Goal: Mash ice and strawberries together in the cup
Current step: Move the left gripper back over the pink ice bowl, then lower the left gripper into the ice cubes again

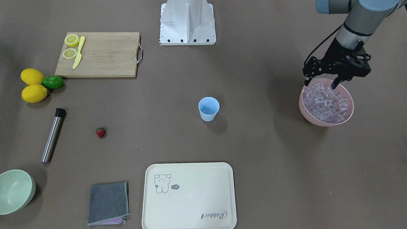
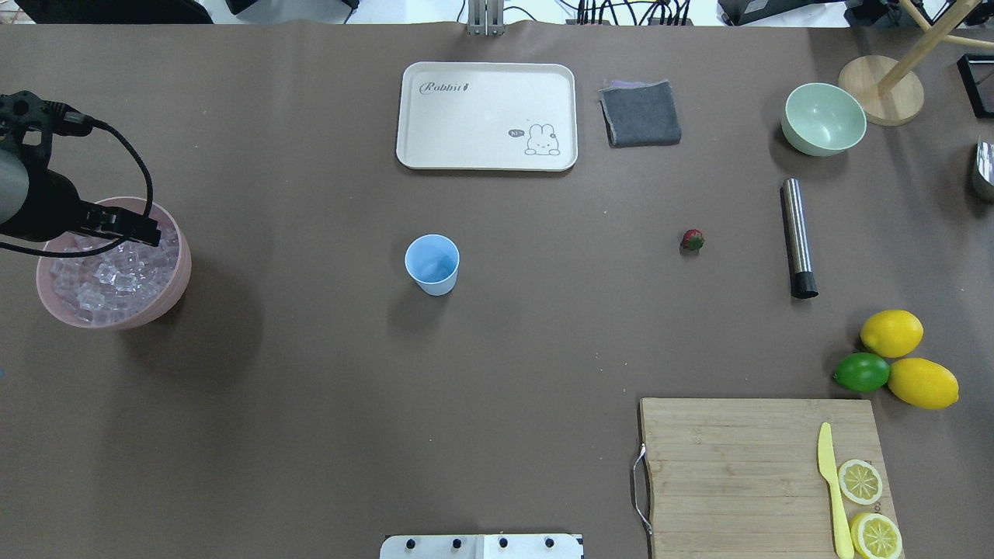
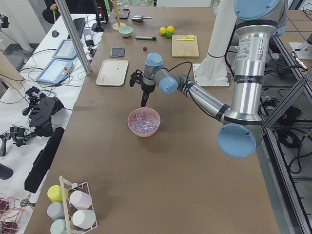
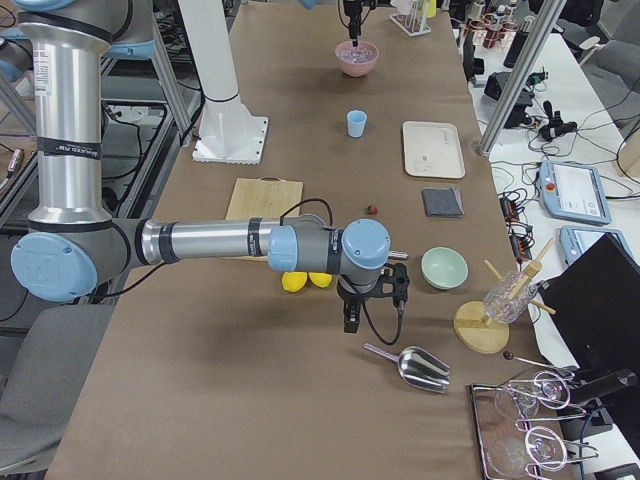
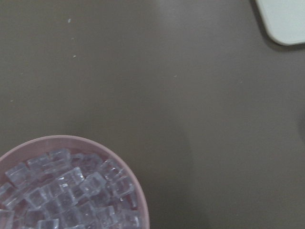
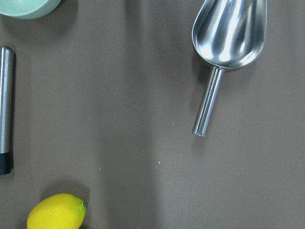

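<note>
Tray [image 1: 190,203] sits nearest. Left hand [image 1: 320,85] spread open, tips just over ice [image 1: 327,105] in pink bowl [image 1: 318,122]. Cup [image 1: 209,108] stands well apart toward robot's right; strawberry [image 1: 100,132] farther, nearer right hand [image 4: 352,318], which is open and empty.

The cup [image 1: 209,108] is ringed by bare tabletop [image 1: 254,143], reachable from every side. The strawberry [image 1: 100,132] is left clear too, the muddler [image 1: 53,135] lying well apart. Over the pink bowl [image 1: 324,124], room is taken by the left gripper [image 1: 320,85].
</note>
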Robot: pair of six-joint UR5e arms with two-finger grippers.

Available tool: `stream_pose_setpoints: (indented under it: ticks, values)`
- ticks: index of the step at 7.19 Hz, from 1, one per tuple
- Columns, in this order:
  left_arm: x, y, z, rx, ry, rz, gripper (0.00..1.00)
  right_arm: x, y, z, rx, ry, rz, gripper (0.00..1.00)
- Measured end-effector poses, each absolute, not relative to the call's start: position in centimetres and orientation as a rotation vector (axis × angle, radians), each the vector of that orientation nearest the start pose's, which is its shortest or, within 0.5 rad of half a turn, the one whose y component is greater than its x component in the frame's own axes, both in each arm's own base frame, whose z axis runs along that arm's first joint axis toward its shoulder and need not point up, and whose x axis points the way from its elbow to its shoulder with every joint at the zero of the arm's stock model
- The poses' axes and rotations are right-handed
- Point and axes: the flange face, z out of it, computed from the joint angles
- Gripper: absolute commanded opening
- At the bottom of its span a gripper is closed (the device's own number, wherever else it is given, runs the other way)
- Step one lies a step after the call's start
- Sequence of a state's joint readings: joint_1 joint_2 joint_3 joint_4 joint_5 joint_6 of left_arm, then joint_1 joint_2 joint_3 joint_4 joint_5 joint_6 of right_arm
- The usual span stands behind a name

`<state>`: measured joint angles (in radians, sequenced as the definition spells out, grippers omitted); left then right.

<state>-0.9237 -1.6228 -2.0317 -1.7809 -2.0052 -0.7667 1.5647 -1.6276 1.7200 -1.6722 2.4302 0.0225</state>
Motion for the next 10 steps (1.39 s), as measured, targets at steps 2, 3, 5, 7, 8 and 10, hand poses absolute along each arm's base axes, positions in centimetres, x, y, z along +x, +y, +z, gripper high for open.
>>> stream_pose_setpoints:
  ticks: [2,3,5,7,8,10]
  values:
    - [23.2,-46.1,42.3,0.256,0.718,0.025,0.62,5.5,-46.5,61.8,-0.024,-0.860,0.021,1.00]
    - [23.4,-46.3,43.2,0.249,0.704,0.031,0.60,5.5,-46.5,61.9,-0.026,-0.860,0.021,1.00]
    - [23.7,-46.6,45.0,0.251,0.673,0.103,0.59,5.5,-46.5,62.1,-0.030,-0.859,0.023,1.00]
    - [24.2,-47.1,47.0,0.248,0.659,0.136,0.50,5.5,-46.5,62.1,-0.031,-0.859,0.024,1.00]
    - [24.3,-47.4,48.0,0.253,0.662,0.140,0.50,5.5,-46.5,62.1,-0.031,-0.859,0.024,1.00]
    - [24.4,-47.5,48.9,0.260,0.666,0.143,0.50,5.5,-46.5,62.1,-0.031,-0.859,0.024,1.00]
